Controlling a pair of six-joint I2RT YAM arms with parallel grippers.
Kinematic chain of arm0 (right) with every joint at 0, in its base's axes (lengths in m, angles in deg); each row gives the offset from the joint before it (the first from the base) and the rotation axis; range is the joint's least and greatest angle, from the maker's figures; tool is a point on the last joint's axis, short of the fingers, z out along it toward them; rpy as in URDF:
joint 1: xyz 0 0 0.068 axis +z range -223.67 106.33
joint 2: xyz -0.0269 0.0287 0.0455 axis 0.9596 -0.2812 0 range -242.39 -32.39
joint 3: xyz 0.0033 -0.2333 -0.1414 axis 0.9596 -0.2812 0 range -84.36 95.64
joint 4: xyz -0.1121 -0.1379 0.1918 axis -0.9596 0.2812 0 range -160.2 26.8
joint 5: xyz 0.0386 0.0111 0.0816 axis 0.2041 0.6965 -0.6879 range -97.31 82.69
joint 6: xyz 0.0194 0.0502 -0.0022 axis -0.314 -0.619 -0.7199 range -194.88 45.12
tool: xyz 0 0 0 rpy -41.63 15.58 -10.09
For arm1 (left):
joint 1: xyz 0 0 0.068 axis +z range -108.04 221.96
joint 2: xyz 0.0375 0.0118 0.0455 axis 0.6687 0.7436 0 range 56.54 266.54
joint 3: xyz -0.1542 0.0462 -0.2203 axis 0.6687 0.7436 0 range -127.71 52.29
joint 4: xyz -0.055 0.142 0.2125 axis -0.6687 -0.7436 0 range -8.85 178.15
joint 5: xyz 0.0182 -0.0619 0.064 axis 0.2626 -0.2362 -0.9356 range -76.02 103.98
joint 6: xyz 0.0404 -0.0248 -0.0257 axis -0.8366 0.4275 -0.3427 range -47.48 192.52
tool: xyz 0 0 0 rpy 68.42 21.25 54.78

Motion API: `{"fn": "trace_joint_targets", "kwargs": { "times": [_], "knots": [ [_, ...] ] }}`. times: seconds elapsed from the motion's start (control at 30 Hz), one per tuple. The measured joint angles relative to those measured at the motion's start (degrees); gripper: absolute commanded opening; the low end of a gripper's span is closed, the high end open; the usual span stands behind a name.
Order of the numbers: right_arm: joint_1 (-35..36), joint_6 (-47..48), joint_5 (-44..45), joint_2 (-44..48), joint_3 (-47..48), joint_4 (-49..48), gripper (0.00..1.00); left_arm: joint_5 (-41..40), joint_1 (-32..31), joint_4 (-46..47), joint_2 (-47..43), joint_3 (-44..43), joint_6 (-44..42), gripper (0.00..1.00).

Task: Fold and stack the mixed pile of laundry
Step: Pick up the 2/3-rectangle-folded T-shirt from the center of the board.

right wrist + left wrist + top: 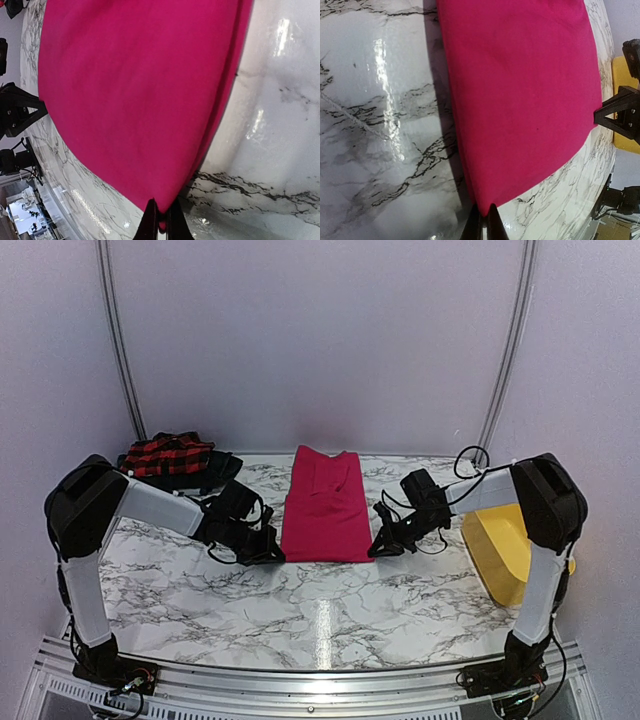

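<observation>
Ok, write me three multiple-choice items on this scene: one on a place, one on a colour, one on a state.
1. The yellow tub is: A) at the table's right side; B) at its far left corner; C) at its centre.
2. The flat garment at the centre is: A) green; B) magenta-pink; C) white.
3. The left pincer and right pincer are: A) both open; B) both shut on the flat garment's near corners; C) holding the tub.

1 A: the overhead view shows it there.
2 B: every view shows that colour.
3 B: each wrist view shows a corner pinched between closed fingers.
</observation>
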Motion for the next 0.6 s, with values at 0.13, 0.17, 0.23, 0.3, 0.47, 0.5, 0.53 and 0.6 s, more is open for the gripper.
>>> {"fn": "trace_joint_targets", "kwargs": {
  "times": [0.13, 0.17, 0.23, 0.3, 0.47, 0.5, 0.53, 0.6],
  "knots": [
    [0.68, 0.02, 0.09, 0.66, -0.22, 0.63, 0.00, -0.07, -0.90, -0.09, -1.51, 1.25, -0.02, 0.00],
    [1.03, -0.04, 0.09, 1.20, -0.63, 0.85, 0.00, -0.07, -1.29, -0.24, -2.49, 1.99, 0.00, 0.00],
    [2.16, -0.48, 0.04, 3.58, -2.64, 1.33, 0.00, -0.02, -2.32, -0.46, -5.11, 3.89, 0.22, 0.00],
    [3.54, -1.51, -0.04, 7.06, -5.40, 1.99, 0.00, 0.13, -3.76, -0.83, -9.11, 6.82, 0.83, 0.00],
    [6.10, -4.87, -0.79, 17.53, -9.97, 6.10, 0.00, 1.55, -6.93, -4.35, -19.71, 10.62, 2.86, 0.00],
    [6.12, -5.46, -0.87, 18.97, -9.66, 6.80, 0.00, 1.53, -7.06, -5.05, -21.35, 10.45, 2.99, 0.00],
    [5.97, -5.66, -0.87, 19.78, -8.83, 7.56, 0.00, 1.44, -7.04, -5.75, -22.38, 10.10, 2.95, 0.00],
    [5.35, -5.99, -0.85, 19.34, -5.64, 9.03, 0.00, 1.03, -6.45, -8.44, -23.08, 7.43, 2.75, 0.00]
  ]
}}
